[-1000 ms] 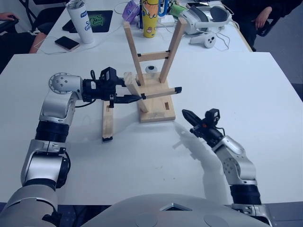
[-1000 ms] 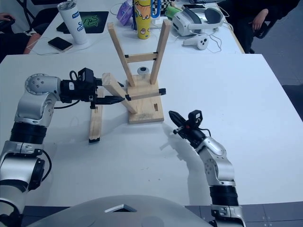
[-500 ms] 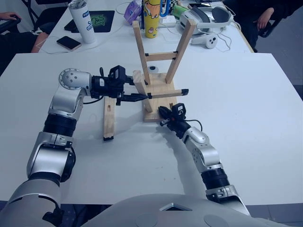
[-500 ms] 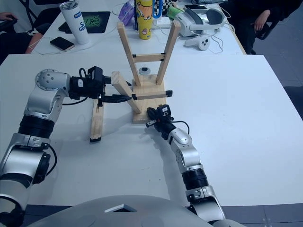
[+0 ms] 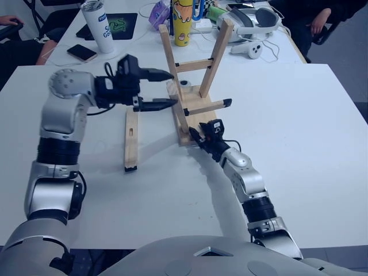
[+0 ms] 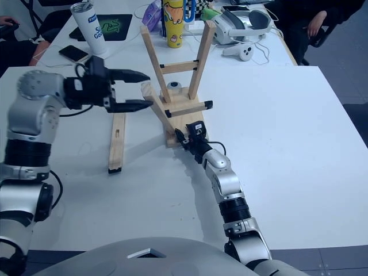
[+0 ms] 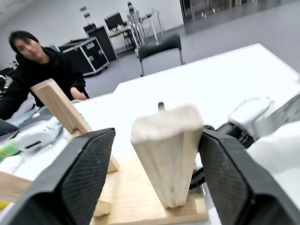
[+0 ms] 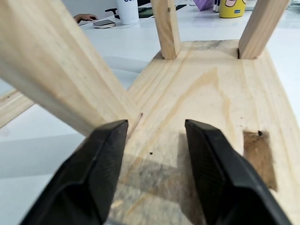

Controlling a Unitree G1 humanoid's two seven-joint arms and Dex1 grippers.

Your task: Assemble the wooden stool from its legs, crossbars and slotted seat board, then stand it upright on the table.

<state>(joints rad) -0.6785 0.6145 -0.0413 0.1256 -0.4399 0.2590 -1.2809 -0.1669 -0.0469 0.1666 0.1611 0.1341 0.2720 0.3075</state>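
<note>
Seat board (image 8: 201, 89) with slotted-in legs (image 5: 221, 49), left pincer (image 6: 150, 89) spread around tilted leg (image 7: 165, 150)

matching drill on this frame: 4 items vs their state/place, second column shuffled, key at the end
1. loose leg
2. left gripper
3. right gripper
4. seat board

A. open, at the board's near edge
B. has one slot empty
C. lying flat on the table, unattached
D. open, fingers on either side of the tilted leg top

Pairs: 1-C, 2-D, 3-A, 4-B
</note>
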